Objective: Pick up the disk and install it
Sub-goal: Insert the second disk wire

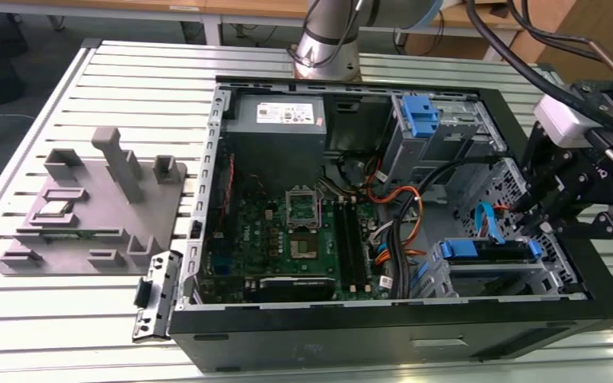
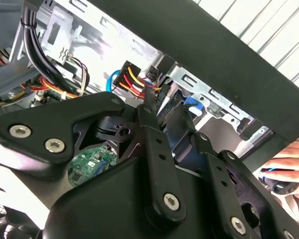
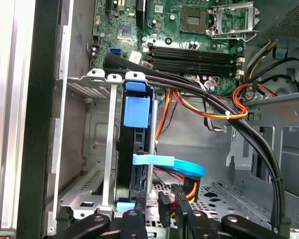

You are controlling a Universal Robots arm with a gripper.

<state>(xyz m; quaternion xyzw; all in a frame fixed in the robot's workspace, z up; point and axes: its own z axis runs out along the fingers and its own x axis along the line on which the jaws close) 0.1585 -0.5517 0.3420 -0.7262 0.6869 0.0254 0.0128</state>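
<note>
We see the pincer point(image 1: 541, 217) at the case's point(image 1: 392, 335) edge on the exterior view's right, reaching down into the drive cage point(image 1: 504, 267) in the near corner. In the first wrist view its two black fingers point(image 3: 139, 211) stand close together, with only a narrow gap between them, just at the near end of the disk point(image 3: 134, 164). Whether they pinch the disk's edge or merely rest against it we cannot tell; the contact is hidden behind the finger links.

The disk sits on edge inside the cage, its blue rail point(image 3: 137, 110) along the upper side and its long axis running away from the pincer, toward the motherboard point(image 3: 189, 30). So the disk lies straight ahead of the fingers, in line with their reach, and looks at least partly seated in its slot. In the exterior view its blue rail point(image 1: 485, 249) shows below the pincer, level with the cage top.

A light-blue data cable point(image 3: 172, 163) crosses just in front of the disk, and black, orange and yellow power leads point(image 3: 209, 112) arch over the cage beside it. In the second wrist view a person's hand point(image 2: 289, 167) rests outside the case. On the bench point(image 1: 73, 319), well apart on the exterior view's left, stands a grey fixture point(image 1: 93, 207)
</note>
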